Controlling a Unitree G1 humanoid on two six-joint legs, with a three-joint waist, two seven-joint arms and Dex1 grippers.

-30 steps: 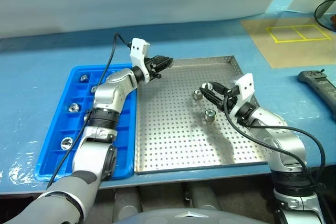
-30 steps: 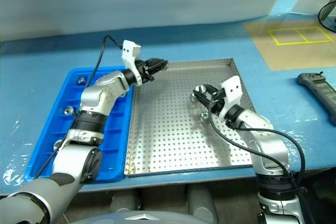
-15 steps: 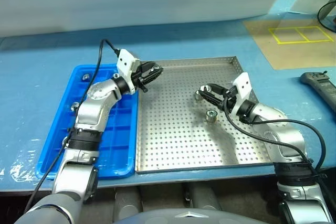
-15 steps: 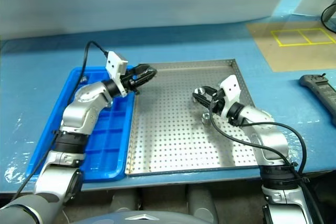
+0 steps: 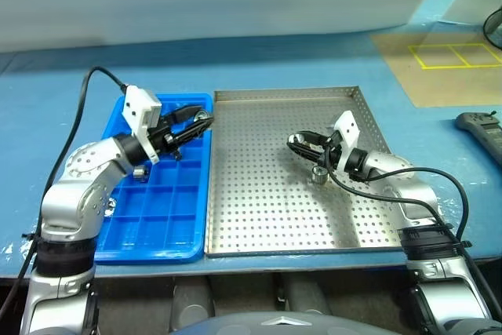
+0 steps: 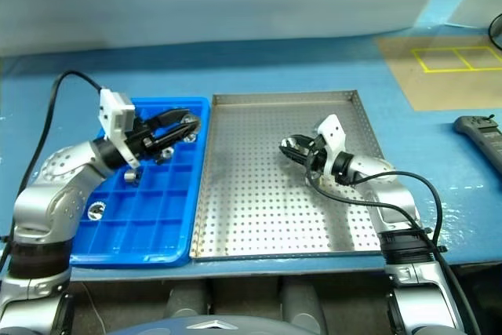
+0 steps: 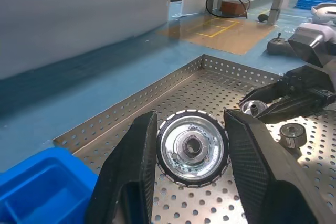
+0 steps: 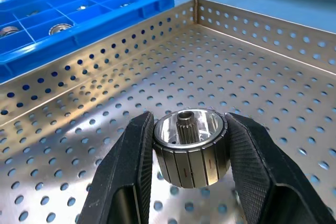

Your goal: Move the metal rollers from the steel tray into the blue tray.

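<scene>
Looking down from the head: left claw (image 5: 198, 121) clamped on a metal roller (image 5: 201, 124), poised over the far right corner of the blue tray (image 5: 125, 245), close to its border with the steel tray (image 5: 259, 245). Right claw (image 5: 296, 143) clamped on a second roller (image 5: 296, 144) above the steel tray's perforated floor, with one loose roller (image 5: 319, 174) lying on that floor just beside and nearer the robot. More rollers (image 6: 96, 210) sitting in blue compartments, partly hidden behind the left arm. Both trays side by side on the blue counter (image 5: 259, 56); a black handset (image 5: 485, 127) cut off at the right edge.

From the left wrist: roller (image 7: 192, 147) pinched face-on between the two black fingers (image 7: 131, 174), central hole visible; beyond it the other claw (image 7: 262, 102) with its roller (image 7: 252, 107), and the loose one (image 7: 293, 134).

From the right wrist: ribbed roller (image 8: 190, 146) squeezed between the fingers (image 8: 126, 174), just above the dotted floor; blue tray (image 8: 105, 17) behind, contents hard to make out.
</scene>
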